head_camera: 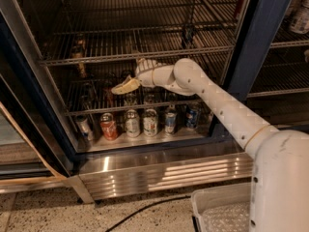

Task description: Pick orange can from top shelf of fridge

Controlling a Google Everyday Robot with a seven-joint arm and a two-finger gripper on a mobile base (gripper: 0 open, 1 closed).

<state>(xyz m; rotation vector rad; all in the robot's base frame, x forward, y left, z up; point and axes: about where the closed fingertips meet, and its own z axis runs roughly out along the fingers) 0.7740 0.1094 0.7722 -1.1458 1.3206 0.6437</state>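
The fridge [256, 47] stands open with its chrome wire racks in view. The orange can [78, 50] stands upright at the left beneath the top shelf [145, 53], seen through its wires and below its front bar. My gripper [132, 74] reaches into the fridge just below that shelf's front bar, to the right of and lower than the can, clearly apart from it. Its fingers are spread, one [125, 86] pointing down-left and one up at the bar, with nothing between them. My white arm [217, 105] comes in from the lower right.
A lower rack [96, 108] sits under the gripper. On the fridge floor stand a red can [108, 127], white-and-green cans [132, 123] and bluish cans [170, 121]. The open glass door [29, 110] is at the left. A white bin [227, 211] and a cable [145, 209] lie on the floor.
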